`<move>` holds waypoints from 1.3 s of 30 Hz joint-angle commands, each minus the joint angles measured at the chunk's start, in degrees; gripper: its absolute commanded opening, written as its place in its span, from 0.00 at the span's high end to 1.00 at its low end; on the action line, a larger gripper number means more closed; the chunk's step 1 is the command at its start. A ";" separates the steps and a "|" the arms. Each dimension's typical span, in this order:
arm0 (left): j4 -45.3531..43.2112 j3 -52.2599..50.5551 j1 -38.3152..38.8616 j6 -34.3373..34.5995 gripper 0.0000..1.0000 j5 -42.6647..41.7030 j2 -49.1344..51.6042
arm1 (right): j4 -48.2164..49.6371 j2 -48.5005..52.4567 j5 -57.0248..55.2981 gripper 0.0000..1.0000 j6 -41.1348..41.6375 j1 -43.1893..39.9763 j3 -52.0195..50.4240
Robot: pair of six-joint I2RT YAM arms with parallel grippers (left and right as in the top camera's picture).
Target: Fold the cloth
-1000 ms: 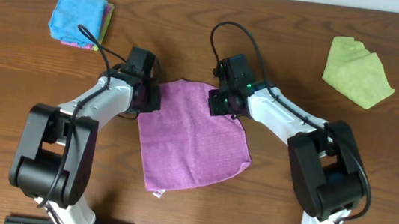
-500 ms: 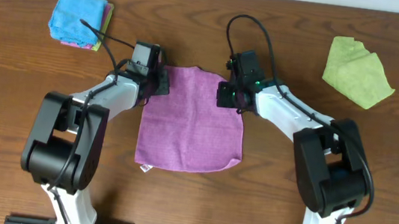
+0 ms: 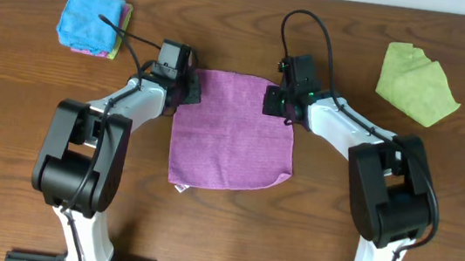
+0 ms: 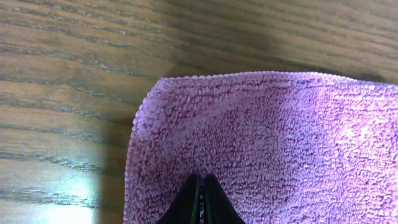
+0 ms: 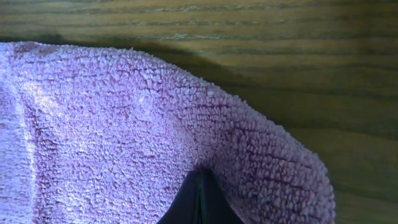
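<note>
We see the purple cloth spread out in a single layer near the middle of the wooden counter, between the two arms. It is roughly square and sits slightly askew. Its small white tag pokes out at the near left corner, on the side towards the arm bases.

The left pincer sits at the cloth's far left corner. In the left wrist view its two dark fingertips are pressed together with only a thin seam between them. They are pinched onto the purple pile just inside that corner, and bare wood shows to the left and beyond.

The right pincer sits at the far right corner. In the right wrist view its tips likewise meet in a narrow point, closed on the fabric. The cloth's edge curves around them and throws a dark shadow on the wood behind. So both pincers are fully closed, each gripping one far corner of the cloth. We cannot tell from these views whether those corners are raised off the counter or lie on it.

A bright blue folded cloth lies at the far left of the counter, well apart from the purple one, with a strip of pink and yellow-green showing along its right edge. A lime-green cloth lies crumpled at the far right, also well apart.
</note>
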State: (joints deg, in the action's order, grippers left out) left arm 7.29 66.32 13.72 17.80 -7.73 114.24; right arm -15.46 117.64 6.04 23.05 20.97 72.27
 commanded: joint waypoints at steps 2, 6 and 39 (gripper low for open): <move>2.60 -0.90 0.24 -1.09 0.94 0.24 2.36 | 0.76 0.76 1.49 0.98 0.68 0.46 -0.70; 2.84 -0.90 0.22 -1.09 0.94 0.24 2.36 | 1.33 0.74 1.51 0.98 0.70 0.22 0.09; 3.65 -0.90 0.24 -1.09 0.94 0.20 2.36 | -0.11 1.64 -9.27 0.98 -8.57 -0.35 4.35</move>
State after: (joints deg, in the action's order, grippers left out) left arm 8.75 66.72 13.72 17.76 -7.73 114.24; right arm -15.38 117.78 -2.37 15.66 21.02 75.83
